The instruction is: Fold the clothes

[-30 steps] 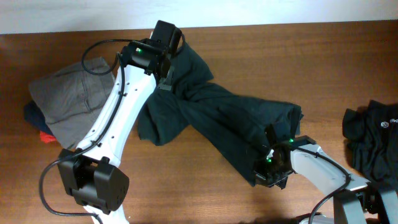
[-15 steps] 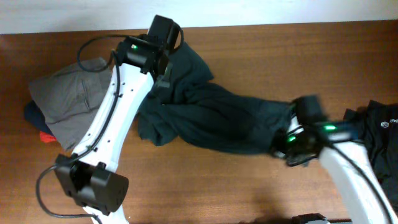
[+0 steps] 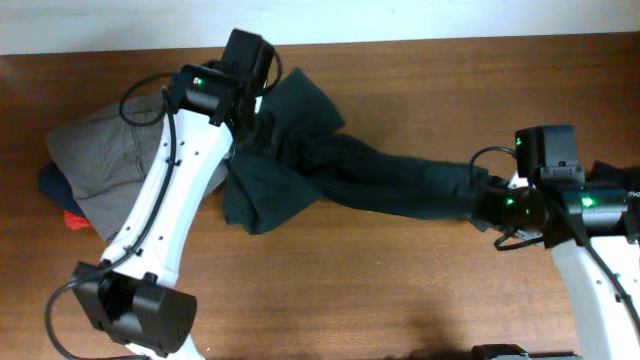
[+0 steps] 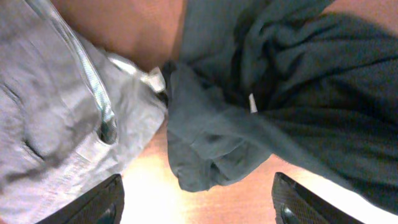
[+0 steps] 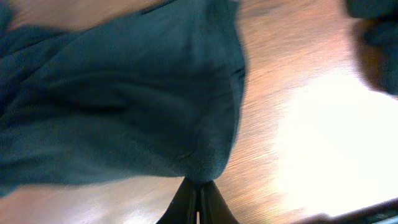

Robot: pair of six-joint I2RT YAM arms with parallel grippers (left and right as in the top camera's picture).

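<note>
Dark green T-shirt [image 3: 385,188] is laid across the middle of the wooden table [image 3: 400,290], drawn out into a long twisted band from upper left to right. Its left part is bunched and spread beside the left arm's wrist. Its right end is pulled to a narrow point.

Left gripper [image 4: 200,200]: jaws are seen wide apart in the left wrist view, with nothing clamped between them. It is held above the bunched left end of the T-shirt. Fabric folds and a small white label [image 4: 252,102] are seen below it. Contact with the fabric cannot be confirmed.

Right gripper [image 5: 198,200]: fingers are pressed together, and an edge of the T-shirt is pinched at its right end. In the right wrist view the fabric is seen fanning out from the pinch point toward the upper left.

Grey garment [image 3: 100,160] is laid at the table's left side, just beside the T-shirt's left end; whether they touch cannot be told. Dark blue and red pieces [image 3: 58,200] are partly seen under it.

Black garment [image 3: 618,178] is seen at the far right, partly hidden by the right arm and apart from the T-shirt.
</note>
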